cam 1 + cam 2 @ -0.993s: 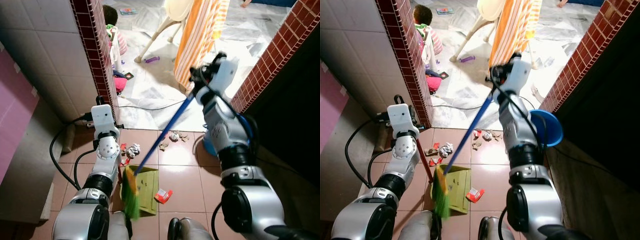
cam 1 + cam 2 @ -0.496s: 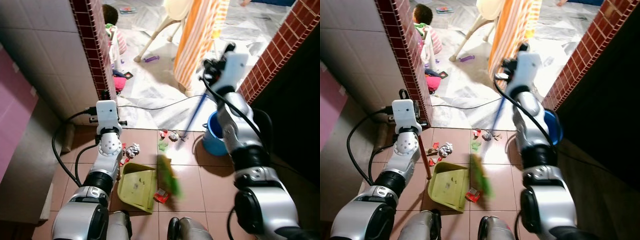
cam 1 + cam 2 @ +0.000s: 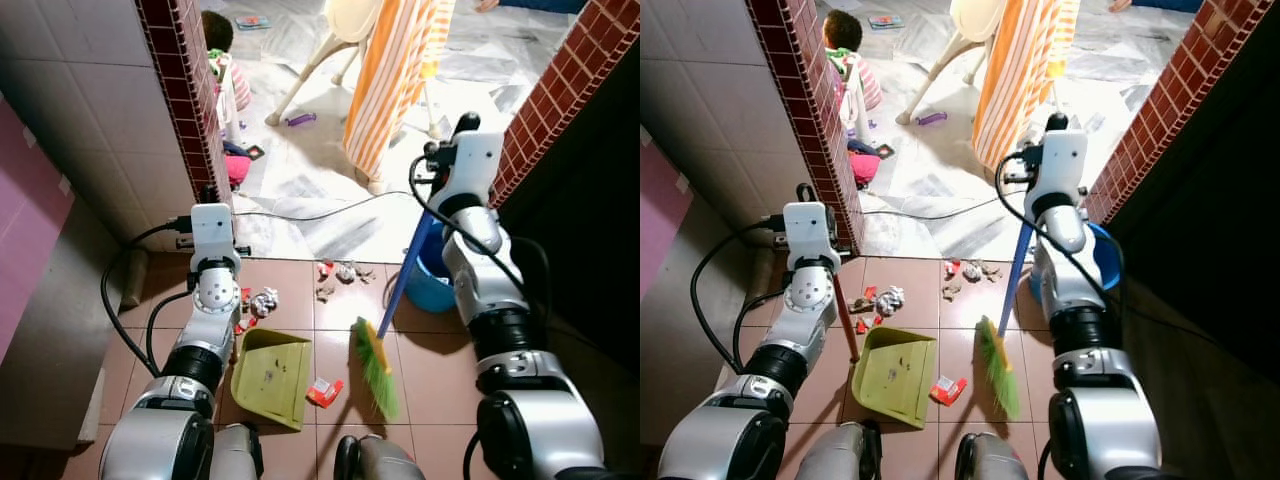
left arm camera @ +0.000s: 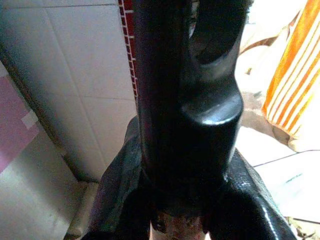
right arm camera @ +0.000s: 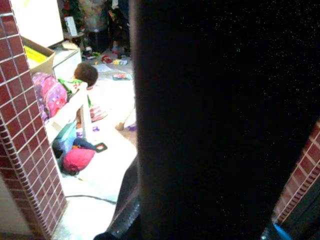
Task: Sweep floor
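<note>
Tools clamp handles: right tool [image 3: 432, 200] on the broom [image 3: 395, 300], left tool [image 3: 830, 262] on the dustpan [image 3: 892, 373].

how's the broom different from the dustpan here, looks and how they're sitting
The broom has green bristles on a blue stick; the dustpan is a yellow-green scoop on a red stick. The broom leans, bristles down on the tiles, its stick running up toward the right tool; the dustpan lies flat, its stick rising toward the left tool. The broom is to the right of the red wrapper, the dustpan to its left. Both rest on the reddish tiles.
</note>
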Controlling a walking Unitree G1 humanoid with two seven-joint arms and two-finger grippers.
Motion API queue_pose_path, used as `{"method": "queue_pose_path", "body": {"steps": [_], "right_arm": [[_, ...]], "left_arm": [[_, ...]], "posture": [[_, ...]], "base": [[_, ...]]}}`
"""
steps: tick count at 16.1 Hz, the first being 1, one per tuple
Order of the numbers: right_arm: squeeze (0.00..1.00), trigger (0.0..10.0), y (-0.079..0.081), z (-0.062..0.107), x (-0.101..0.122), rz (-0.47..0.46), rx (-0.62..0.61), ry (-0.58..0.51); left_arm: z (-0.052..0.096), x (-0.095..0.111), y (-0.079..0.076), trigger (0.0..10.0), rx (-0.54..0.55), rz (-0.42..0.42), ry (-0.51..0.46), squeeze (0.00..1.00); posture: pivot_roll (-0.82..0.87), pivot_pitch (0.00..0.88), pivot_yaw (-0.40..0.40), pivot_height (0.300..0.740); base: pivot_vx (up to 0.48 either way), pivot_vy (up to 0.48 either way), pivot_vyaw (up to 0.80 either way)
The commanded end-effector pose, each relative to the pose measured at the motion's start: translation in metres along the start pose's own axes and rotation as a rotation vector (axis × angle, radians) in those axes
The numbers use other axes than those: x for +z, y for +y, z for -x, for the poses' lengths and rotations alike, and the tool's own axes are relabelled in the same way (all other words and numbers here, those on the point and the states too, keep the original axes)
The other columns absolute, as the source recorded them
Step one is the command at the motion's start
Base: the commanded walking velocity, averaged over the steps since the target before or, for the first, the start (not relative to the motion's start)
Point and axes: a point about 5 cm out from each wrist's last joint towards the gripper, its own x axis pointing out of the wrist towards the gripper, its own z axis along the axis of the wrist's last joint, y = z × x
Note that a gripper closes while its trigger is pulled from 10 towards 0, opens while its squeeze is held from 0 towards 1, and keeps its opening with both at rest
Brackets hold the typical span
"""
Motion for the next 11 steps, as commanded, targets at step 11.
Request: {"method": "queue_pose_path", "body": {"steps": [11], "right_arm": [[0.00,10.0,0.016,-0.009,0.018,-0.411,0.044,-0.004]], "left_arm": [[0.012,-0.031,-0.010,10.0,-0.019,-0.010,0.216,0.00]], "posture": [[-0.01,0.102,-0.059,0.740]], "base": [[0.000,0.000,0.00]]}}
